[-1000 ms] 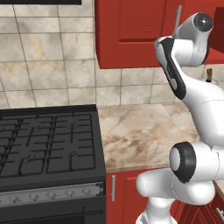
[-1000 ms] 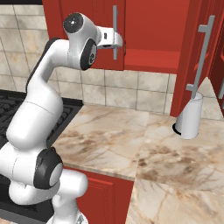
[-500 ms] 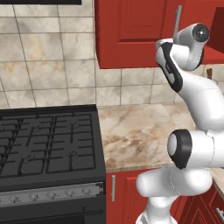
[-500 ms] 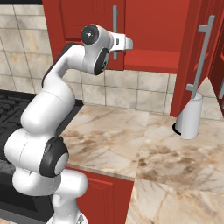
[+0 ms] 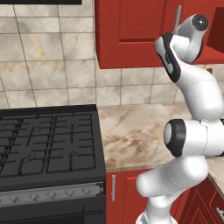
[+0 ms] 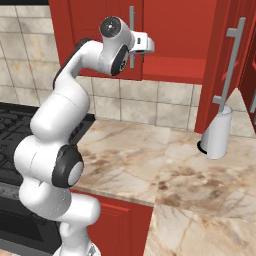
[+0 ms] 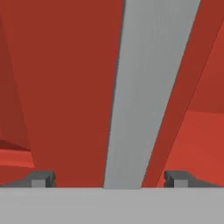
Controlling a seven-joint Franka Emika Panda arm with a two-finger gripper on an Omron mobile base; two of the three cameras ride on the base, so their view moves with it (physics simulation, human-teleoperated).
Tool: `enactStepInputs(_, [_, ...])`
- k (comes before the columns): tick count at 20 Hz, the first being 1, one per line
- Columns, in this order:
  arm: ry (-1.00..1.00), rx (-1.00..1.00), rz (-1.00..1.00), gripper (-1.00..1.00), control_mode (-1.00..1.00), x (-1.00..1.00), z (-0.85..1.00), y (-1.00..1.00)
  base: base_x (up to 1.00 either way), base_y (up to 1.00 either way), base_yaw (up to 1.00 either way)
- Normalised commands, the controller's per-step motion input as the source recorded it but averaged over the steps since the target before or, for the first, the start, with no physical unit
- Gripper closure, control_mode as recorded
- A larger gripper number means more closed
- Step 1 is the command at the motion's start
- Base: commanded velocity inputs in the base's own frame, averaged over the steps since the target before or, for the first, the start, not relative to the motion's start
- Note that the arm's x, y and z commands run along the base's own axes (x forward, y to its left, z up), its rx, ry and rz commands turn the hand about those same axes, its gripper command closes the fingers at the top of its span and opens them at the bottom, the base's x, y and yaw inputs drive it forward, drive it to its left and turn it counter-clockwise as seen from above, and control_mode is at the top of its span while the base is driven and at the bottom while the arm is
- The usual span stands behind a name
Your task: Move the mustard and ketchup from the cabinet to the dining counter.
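**Hand view: jaws astride the cabinet handle, door not yet opened**

Hand view shows the silver bar handle (image 7: 146,87) running from 6 o'clock up to 12 o'clock, leaning slightly toward 1 o'clock, with glossy red door panel on both sides. The gripper (image 7: 109,178) has its two dark fingertips (image 7: 43,178) standing wide apart, one on either flank of the bar, not pressing on it. The jaws are released and hold nothing.

Step in hand, by my judgement: opening the cabinet (image 6: 100,30). Neither the mustard nor the ketchup can be seen; presumably both are behind this door, and that cannot be confirmed here. The dining counter cannot be identified either. The task is therefore at its very start, with nothing retrieved.

The next move calls for closing the jaws squarely on the bar, then pulling along the door's swing arc rather than straight back, so the grip does not slide along the handle.

Differences between views:
- Right base view shows the white hand at 12 o'clock, level with the handle (image 6: 132,35), and a white cone-shaped object (image 6: 216,132) on the marbled worktop (image 6: 150,165) at 3 o'clock, beneath a second door whose handle (image 6: 230,62) hangs tilted, suggesting it stands ajar.
- Left base view shows the black stove (image 5: 46,148) at 8 o'clock and the tiled wall (image 5: 48,65), but the arm's own links hide the hand there.
- The hand view alone settles the jaw-to-bar relation.
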Motion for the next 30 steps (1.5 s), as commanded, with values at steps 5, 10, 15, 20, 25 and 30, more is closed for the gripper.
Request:
enactStepInputs(5, [-0.02,0.00,0.01,1.00,-1.00,0.22,-0.20,0.01,0.00,0.00,0.00])
enactStepInputs(10, [-0.16,0.00,0.01,1.00,-1.00,-0.20,-0.33,0.39,0.00,0.00,0.00])
enactStepInputs(15, [-0.33,0.00,0.00,1.00,-1.00,-0.47,-0.36,0.93,0.00,0.00,0.00])
enactStepInputs(20, [-0.27,-0.10,0.09,1.00,-1.00,-0.70,-0.04,1.00,0.00,0.00,0.00])
enactStepInputs(25, [-0.26,-0.18,0.18,1.00,-1.00,-1.00,0.00,1.00,0.00,0.00,0.00])
enactStepInputs(30, [-0.06,-0.30,0.14,1.00,-1.00,-1.00,0.26,1.00,0.00,0.00,0.00])
